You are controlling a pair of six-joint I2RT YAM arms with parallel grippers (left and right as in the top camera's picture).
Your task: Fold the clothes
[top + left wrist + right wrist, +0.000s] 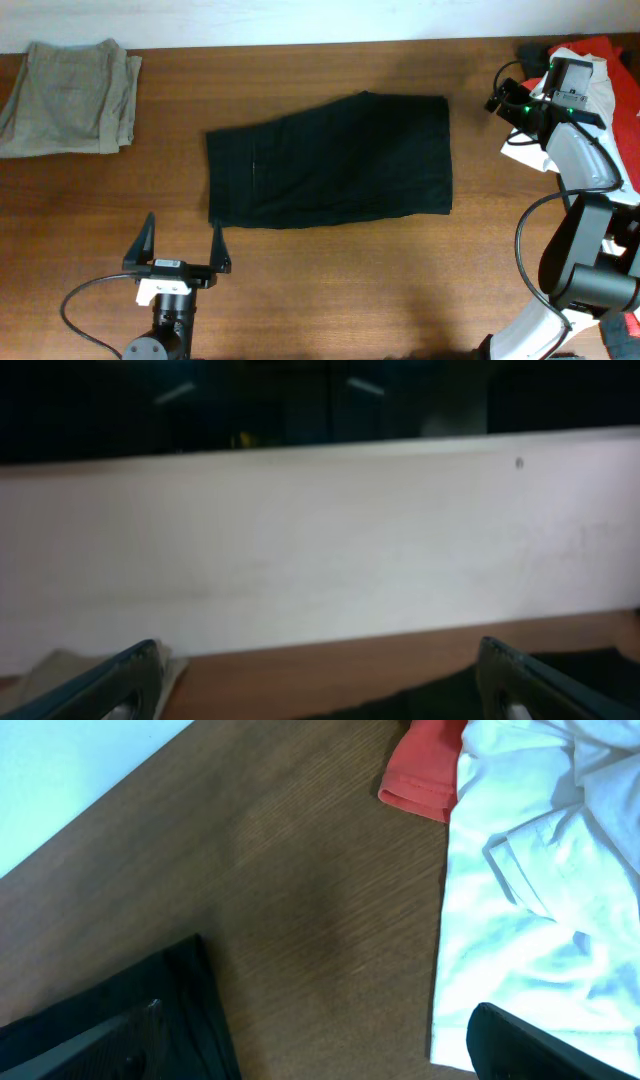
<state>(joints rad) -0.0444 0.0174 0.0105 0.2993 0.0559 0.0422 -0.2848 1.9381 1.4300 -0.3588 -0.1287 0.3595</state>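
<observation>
Black fabric shorts (330, 160) lie flat mid-table, long axis running left–right, one long hem facing the robot. Left gripper (182, 248) sits just in front of the shorts' near-left corner, jaws spread wide and holding nothing. Its right finger is well above the table, clear of the hem. Left wrist view agrees: fingers (110, 685) far apart at the bottom corners, black cloth low towards the right one, white wall (320, 550) beyond.

Right gripper (505, 92) is off the shorts' far-right corner, with a strip of bare brown wooden table (350, 290) between them. Its jaws are also spread and empty. Right wrist view shows wood beneath, with the white cloth garment (540, 890) and red cloth piece (425, 770) off to one side.

Folded khaki-grey garment (68, 95) is at far left, well apart, likely done already.

Judgement: the left arm is nearer the near-left corner, the right arm nearer the right edge. A fold across the long axis probably needs the left to advance slightly and drop onto that corner. The right has to close the gap to a right-hand corner first.
</observation>
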